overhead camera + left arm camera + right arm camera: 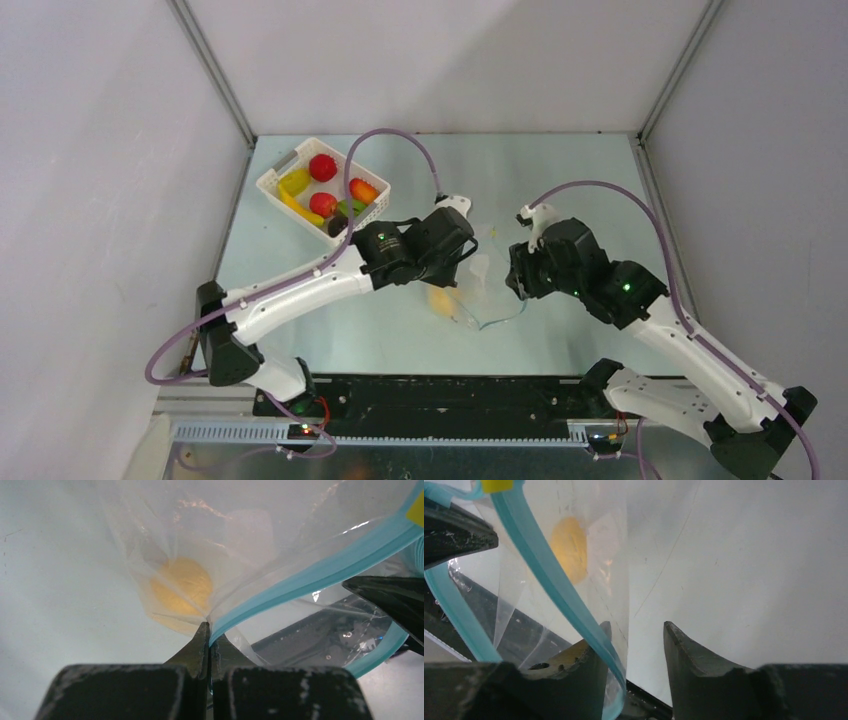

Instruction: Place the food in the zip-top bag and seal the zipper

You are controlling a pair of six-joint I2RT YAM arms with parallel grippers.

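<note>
The clear zip-top bag [482, 278] hangs between my two grippers above the table. One yellow-orange food piece [438, 299] sits inside it, also seen in the left wrist view [182, 585] and the right wrist view [569, 547]. My left gripper [209, 630] is shut on the light blue zipper [320, 567] partway along one side of the mouth. My right gripper [636, 630] is open, with the zipper [549, 575] and the bag's edge lying against its left finger [584, 675]. The bag's mouth is spread open.
A white slotted basket [275, 180] stands at the back left with red [322, 167], yellow [295, 185], orange [363, 190], green and dark food pieces. Grey walls enclose the table on three sides. A black rail runs along the near edge.
</note>
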